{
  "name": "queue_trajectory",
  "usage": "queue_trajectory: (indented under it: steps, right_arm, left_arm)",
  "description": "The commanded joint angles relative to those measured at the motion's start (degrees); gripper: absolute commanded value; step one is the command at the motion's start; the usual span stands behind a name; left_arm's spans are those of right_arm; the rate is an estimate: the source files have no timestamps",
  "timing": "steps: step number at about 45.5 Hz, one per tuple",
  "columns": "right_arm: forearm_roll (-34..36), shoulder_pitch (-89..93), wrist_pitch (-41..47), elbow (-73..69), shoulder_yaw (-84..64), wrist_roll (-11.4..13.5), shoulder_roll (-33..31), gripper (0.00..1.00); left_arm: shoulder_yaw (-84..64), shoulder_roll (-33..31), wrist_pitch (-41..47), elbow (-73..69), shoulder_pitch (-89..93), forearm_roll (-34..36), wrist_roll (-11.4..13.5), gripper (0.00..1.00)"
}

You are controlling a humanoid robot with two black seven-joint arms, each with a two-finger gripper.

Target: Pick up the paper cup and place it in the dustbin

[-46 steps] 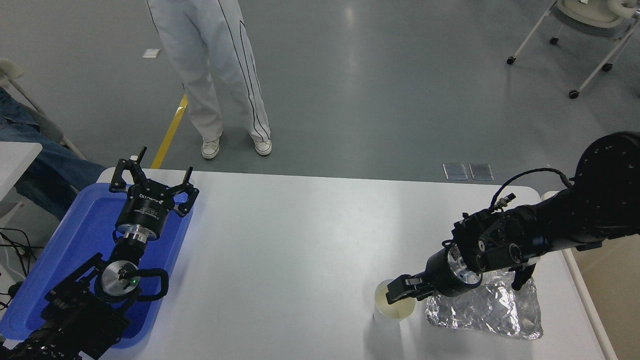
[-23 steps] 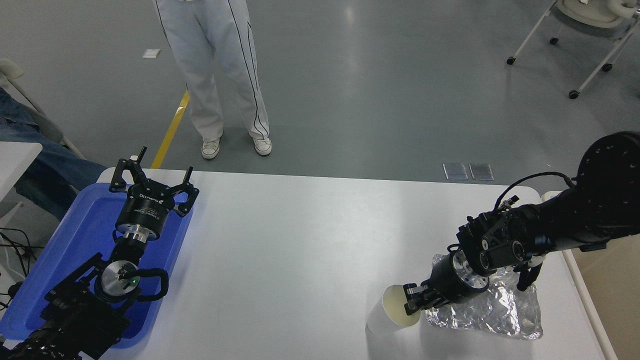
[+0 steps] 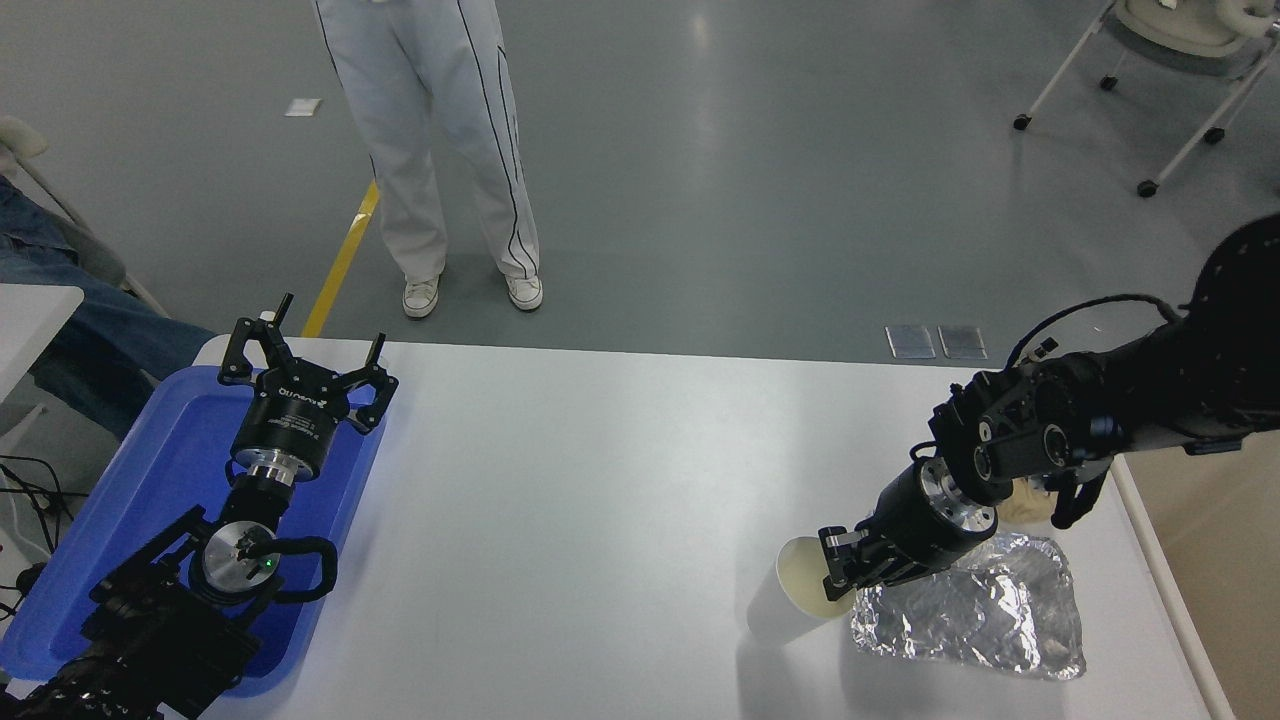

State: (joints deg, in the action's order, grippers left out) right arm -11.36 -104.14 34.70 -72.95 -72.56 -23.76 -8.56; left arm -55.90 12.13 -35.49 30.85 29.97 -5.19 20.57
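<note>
The paper cup [image 3: 806, 592], white with a cream inside, is lifted off the table [image 3: 600, 500] and tipped so its mouth faces up and to the right. My right gripper [image 3: 838, 578] is shut on its rim, one finger inside the mouth, at the front right of the table. The dustbin shows only as a white rim [image 3: 1160, 585] and beige inner wall [image 3: 1235, 560] at the right edge, to the right of the gripper. My left gripper [image 3: 305, 350] is parked open over the blue tray [image 3: 160, 470] at the lower left.
A crinkled silver foil tray [image 3: 970, 612] lies just right of the cup, under my right arm. A tan paper ball [image 3: 1022, 503] lies behind the arm. A person in white trousers [image 3: 440, 150] stands beyond the far edge.
The right gripper has lifted the cup off the table, tipped it onto its side, and moved it up and to the right. The left arm has not moved.
</note>
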Motion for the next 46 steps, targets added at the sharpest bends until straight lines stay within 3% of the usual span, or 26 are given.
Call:
queue_trajectory:
  steps: [1, 24, 46]
  right_arm:
    - [-0.5, -13.8, 10.3, -3.0, -2.6, -0.1, -3.0, 0.0]
    - [-9.0, -34.0, 10.3, -6.2, -3.2, -0.1, -6.2, 0.0]
    - [-11.5, -34.2, 10.3, -5.7, -4.8, -0.1, -8.1, 0.0]
  left_arm:
    - [0.0, 0.0, 0.0, 0.0, 0.0, 0.0, 0.0, 1.0]
    - [0.0, 0.0, 0.0, 0.0, 0.0, 0.0, 0.0, 1.0]
    - [0.0, 0.0, 0.0, 0.0, -0.1, -0.1, 0.1, 1.0]
